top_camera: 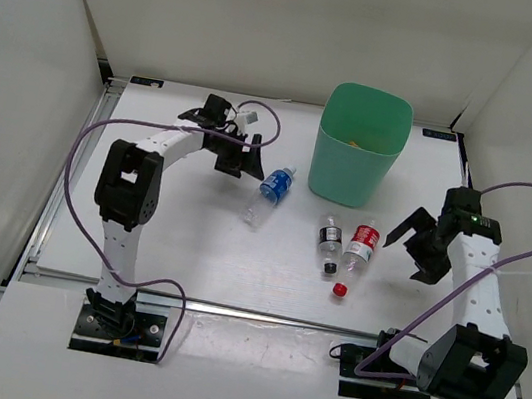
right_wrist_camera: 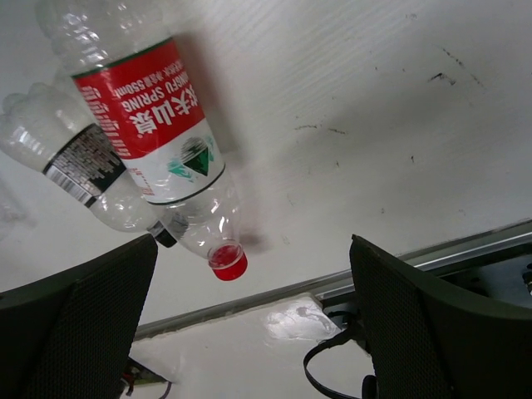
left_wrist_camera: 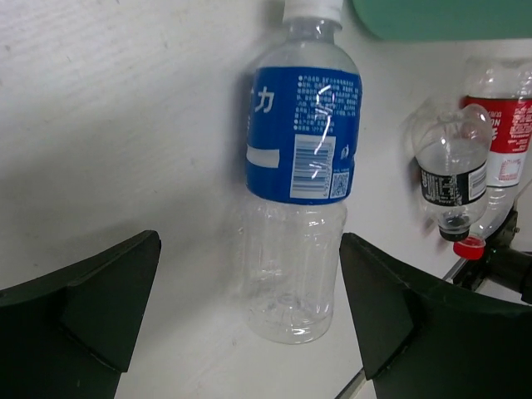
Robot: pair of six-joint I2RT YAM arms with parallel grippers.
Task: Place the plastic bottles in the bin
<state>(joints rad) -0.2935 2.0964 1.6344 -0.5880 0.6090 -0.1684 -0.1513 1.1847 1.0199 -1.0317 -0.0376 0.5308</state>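
- three clear bottles: one blue-labelled bottle (top_camera: 274, 187), one black-labelled bottle (top_camera: 330, 238), one red-labelled bottle (top_camera: 362, 243);
- one mint-green bin (top_camera: 351, 173);
- one orange bit (top_camera: 355, 142) inside it;
- one red cap (top_camera: 340, 290) on the red-labelled bottle;
- two grippers: left gripper (top_camera: 239, 163), right gripper (top_camera: 414, 255)

red-label bottle (right_wrist_camera: 150, 125) "SPRING", blue-label bottle (left_wrist_camera: 303, 141) "力"
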